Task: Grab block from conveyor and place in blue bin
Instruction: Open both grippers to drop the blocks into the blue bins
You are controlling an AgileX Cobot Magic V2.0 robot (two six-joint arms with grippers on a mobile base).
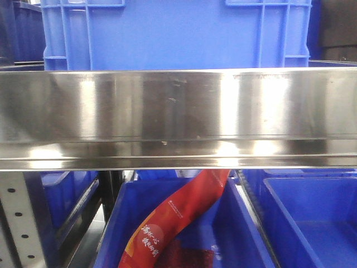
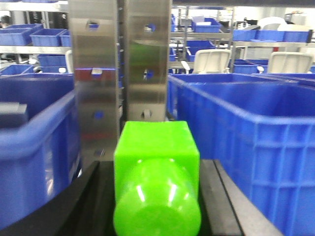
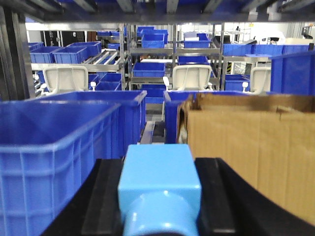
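In the left wrist view a bright green block (image 2: pixel 156 162) with a rounded stud sits between two black fingers (image 2: pixel 98 196); my left gripper (image 2: pixel 156 169) is shut on it. A large blue bin (image 2: pixel 236 132) stands just to its right and another blue bin (image 2: pixel 34 152) to its left. My right gripper (image 3: pixel 160 169), seen in the right wrist view, is shut on a light blue block (image 3: pixel 160 182), with a blue bin (image 3: pixel 54 152) to its left. The conveyor is out of view. Neither gripper shows in the front view.
A wide stainless steel rail (image 1: pixel 178 117) crosses the front view, with a blue crate (image 1: pixel 173 33) above and blue bins (image 1: pixel 312 218) below, one holding a red packet (image 1: pixel 178 218). A perforated steel post (image 2: pixel 118 73) stands ahead of the left gripper. A cardboard box (image 3: pixel 256 147) is right of the right gripper.
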